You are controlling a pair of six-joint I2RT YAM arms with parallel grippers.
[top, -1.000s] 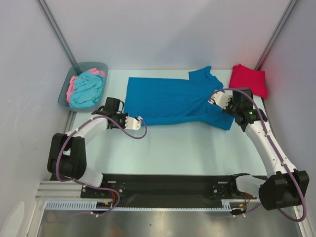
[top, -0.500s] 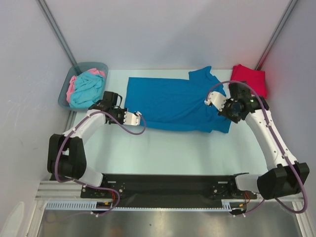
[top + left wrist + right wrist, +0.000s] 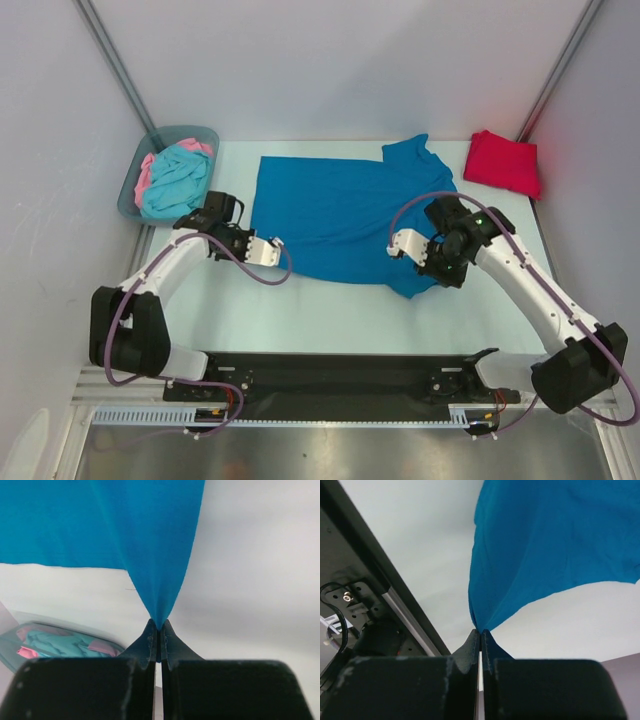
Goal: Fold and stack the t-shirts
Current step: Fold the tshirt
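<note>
1. Blue cloth covers the middle of the pale table: the deep blue t-shirt is spread out flat, its collar end turned to the right; its near edge is gathered at two places.
2. The left arm is reached forward from its base, the elbow bent out to the left and the forearm kept low over the table; the left gripper is pointed mostly down at the shirt's near left corner.
3. In the left wrist view its black jaws are seen pressed together on a tip of the blue cloth; the cloth is drawn from that pinch into a taut, widening cone.
4. The right arm is stretched forward and leftward from its base, the wrist turned toward the centre; the right gripper is held over the shirt's near right part.
5. In the right wrist view its jaws are closed tight on a pinch of the same cloth; creases are fanned out from the pinch.
6. The red t-shirt is laid folded at the far right corner, apart from the blue one.
7. The turquoise shirt and the pink shirt are heaped in the grey-blue bin at the far left corner.
</note>
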